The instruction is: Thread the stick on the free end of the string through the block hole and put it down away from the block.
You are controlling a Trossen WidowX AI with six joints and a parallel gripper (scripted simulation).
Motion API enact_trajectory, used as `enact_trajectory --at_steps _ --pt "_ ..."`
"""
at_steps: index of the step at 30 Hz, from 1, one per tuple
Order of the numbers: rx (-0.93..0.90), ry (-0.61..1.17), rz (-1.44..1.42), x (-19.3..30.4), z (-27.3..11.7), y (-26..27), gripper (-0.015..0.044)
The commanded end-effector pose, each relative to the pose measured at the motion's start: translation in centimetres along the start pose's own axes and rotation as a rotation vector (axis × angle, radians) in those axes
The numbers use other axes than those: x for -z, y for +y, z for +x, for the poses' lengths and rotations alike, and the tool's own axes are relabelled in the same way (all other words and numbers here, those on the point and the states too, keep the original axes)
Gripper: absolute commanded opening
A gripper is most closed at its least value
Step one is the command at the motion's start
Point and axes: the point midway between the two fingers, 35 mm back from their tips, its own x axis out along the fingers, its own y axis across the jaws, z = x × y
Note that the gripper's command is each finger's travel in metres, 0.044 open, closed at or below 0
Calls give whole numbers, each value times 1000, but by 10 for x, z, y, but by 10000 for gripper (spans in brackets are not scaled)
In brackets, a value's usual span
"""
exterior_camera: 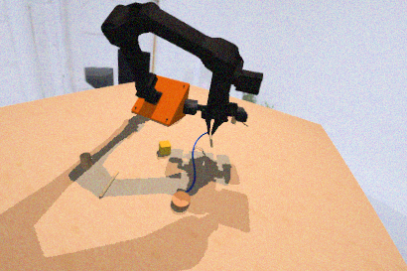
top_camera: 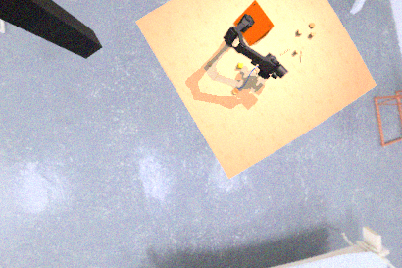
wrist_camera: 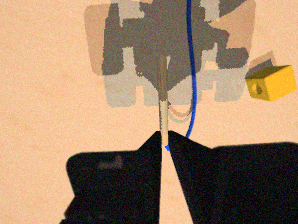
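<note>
My gripper [exterior_camera: 210, 134] [wrist_camera: 163, 135] is shut on the thin wooden stick [exterior_camera: 211, 141] [wrist_camera: 163, 117] and holds it above the table. The stick points down from the fingertips in the exterior view. The blue string [top_camera: 254, 72] [exterior_camera: 194, 164] [wrist_camera: 194, 90] hangs in a curve from near the fingertips to the round wooden button [top_camera: 235, 91] [exterior_camera: 181, 200] on the table. The yellow block [top_camera: 240, 65] [exterior_camera: 165, 147] [wrist_camera: 282, 84] stands apart from stick and string. Its dark hole [wrist_camera: 257, 89] shows in the wrist view.
An orange wedge [top_camera: 262, 22] [exterior_camera: 171, 95] is by the arm's base. A loose stick [exterior_camera: 109, 185] and a brown cylinder [exterior_camera: 85, 159] lie or stand left of the button in the exterior view. Several small objects, one a round piece [top_camera: 312, 26], are farther right in the top view.
</note>
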Motion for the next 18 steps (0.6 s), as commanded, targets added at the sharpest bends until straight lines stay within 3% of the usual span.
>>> enact_trajectory --at_steps 1,18 --pt "4 -2 144 -4 0 0 0" --pt "3 -6 777 -18 1 0 0"
